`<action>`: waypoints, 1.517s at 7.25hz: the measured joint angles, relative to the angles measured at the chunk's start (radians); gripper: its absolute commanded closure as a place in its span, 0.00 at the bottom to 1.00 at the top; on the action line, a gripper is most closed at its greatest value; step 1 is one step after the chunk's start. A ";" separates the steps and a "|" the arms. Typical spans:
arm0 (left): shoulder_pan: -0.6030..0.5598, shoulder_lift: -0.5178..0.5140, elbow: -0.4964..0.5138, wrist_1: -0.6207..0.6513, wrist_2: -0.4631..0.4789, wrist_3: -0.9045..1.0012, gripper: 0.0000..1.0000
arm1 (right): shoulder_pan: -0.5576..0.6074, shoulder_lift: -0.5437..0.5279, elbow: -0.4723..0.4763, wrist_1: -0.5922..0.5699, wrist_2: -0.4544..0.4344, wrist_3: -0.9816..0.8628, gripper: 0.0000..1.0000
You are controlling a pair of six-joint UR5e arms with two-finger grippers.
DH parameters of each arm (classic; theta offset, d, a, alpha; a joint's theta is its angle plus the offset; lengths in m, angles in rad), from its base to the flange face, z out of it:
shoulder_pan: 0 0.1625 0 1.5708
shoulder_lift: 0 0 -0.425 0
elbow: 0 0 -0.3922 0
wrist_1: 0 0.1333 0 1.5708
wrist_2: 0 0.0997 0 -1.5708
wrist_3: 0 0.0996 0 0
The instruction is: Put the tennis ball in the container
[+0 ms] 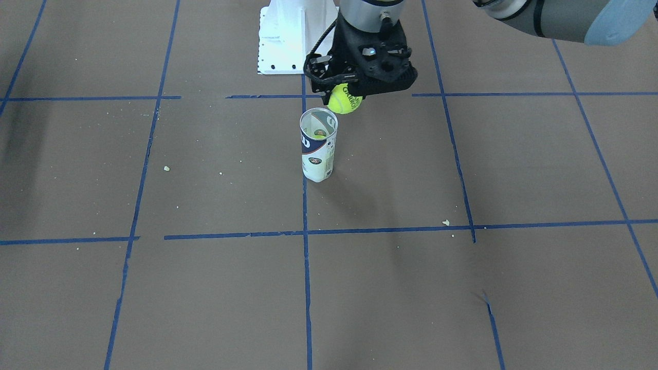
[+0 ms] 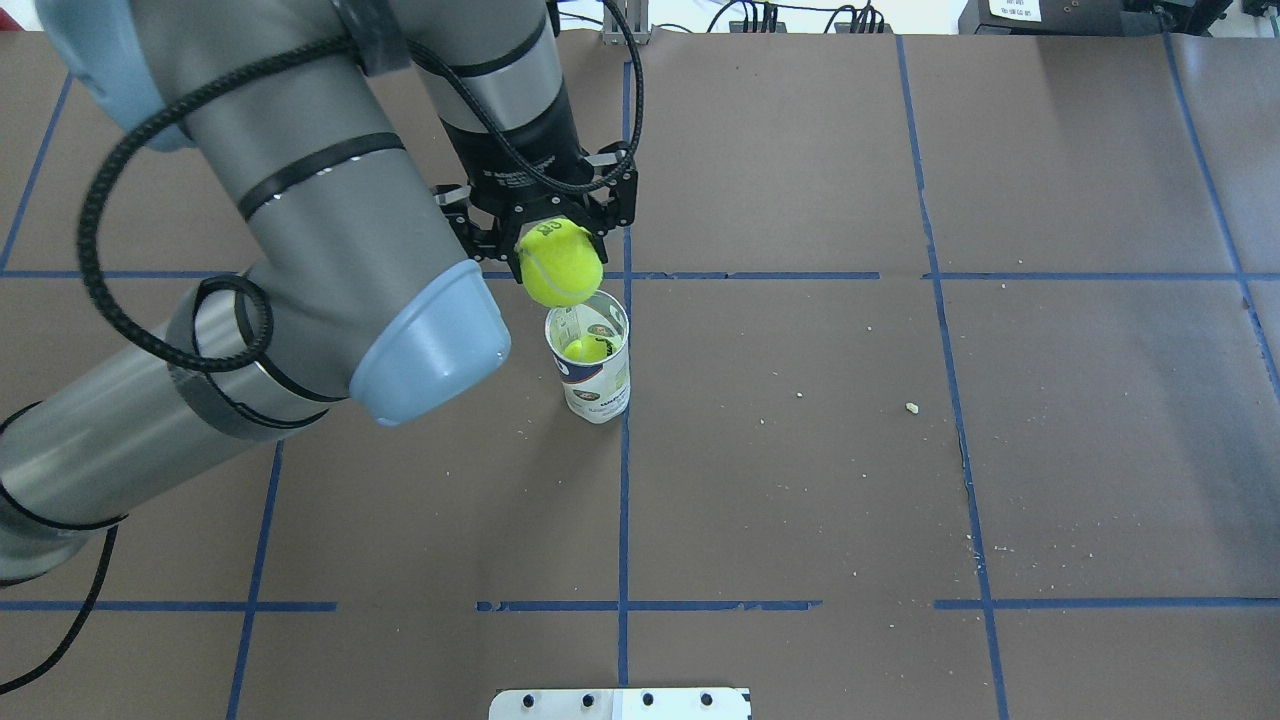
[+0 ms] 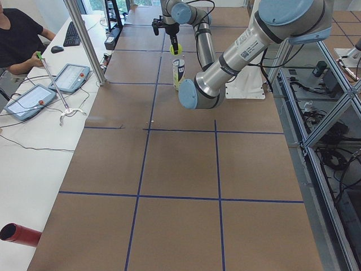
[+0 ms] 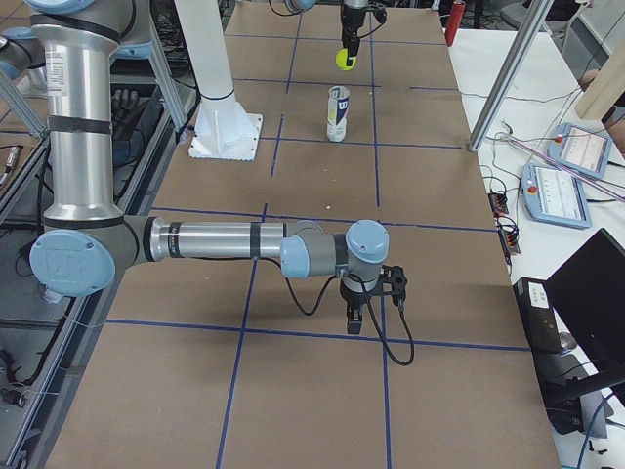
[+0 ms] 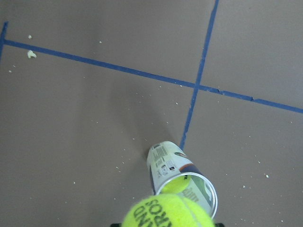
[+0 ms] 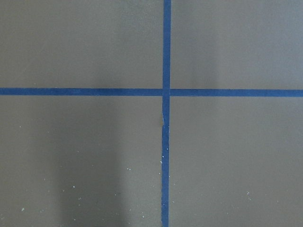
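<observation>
While my left gripper (image 2: 555,235) is clamped on the tennis ball (image 2: 561,268), pinching it from both sides, the ball hangs in the air just above the container (image 2: 597,385). It is near the silvery rim but, I judge, not squarely over the mouth (my wrist view shows the opening a little ahead of the ball). To do this well I should centre first, then come straight down. Ball and tube look nearly equal in width, and a knock on the rim could tip the upright tube on the table (image 2: 800,450). I would let go only once the ball sits in the mouth.

Counting:
- Two balls: the one I hold, and a second ball (image 2: 585,350) down inside the tube.
- One container.
- Two arms.

My right gripper (image 4: 357,318) hovers low, well apart from all this. It is wide open.
</observation>
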 measured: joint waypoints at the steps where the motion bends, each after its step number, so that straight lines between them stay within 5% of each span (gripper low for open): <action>1: 0.016 -0.001 0.032 -0.038 0.001 -0.015 1.00 | 0.000 0.000 0.000 0.000 0.000 0.000 0.00; 4: 0.036 0.019 0.048 -0.079 0.002 -0.023 1.00 | 0.000 0.000 0.000 0.000 0.000 0.000 0.00; 5: 0.038 0.029 0.045 -0.083 0.003 -0.021 0.78 | 0.000 0.000 0.000 0.000 0.000 0.000 0.00; 6: 0.039 0.038 0.042 -0.085 0.003 -0.018 0.01 | 0.000 0.000 0.000 0.000 0.000 0.000 0.00; 9: 0.038 0.055 0.023 -0.108 0.004 -0.012 0.00 | 0.000 0.000 0.000 0.000 0.000 0.000 0.00; 11: 0.036 0.110 -0.079 -0.111 0.005 -0.011 0.00 | 0.000 0.000 0.000 0.000 0.000 0.000 0.00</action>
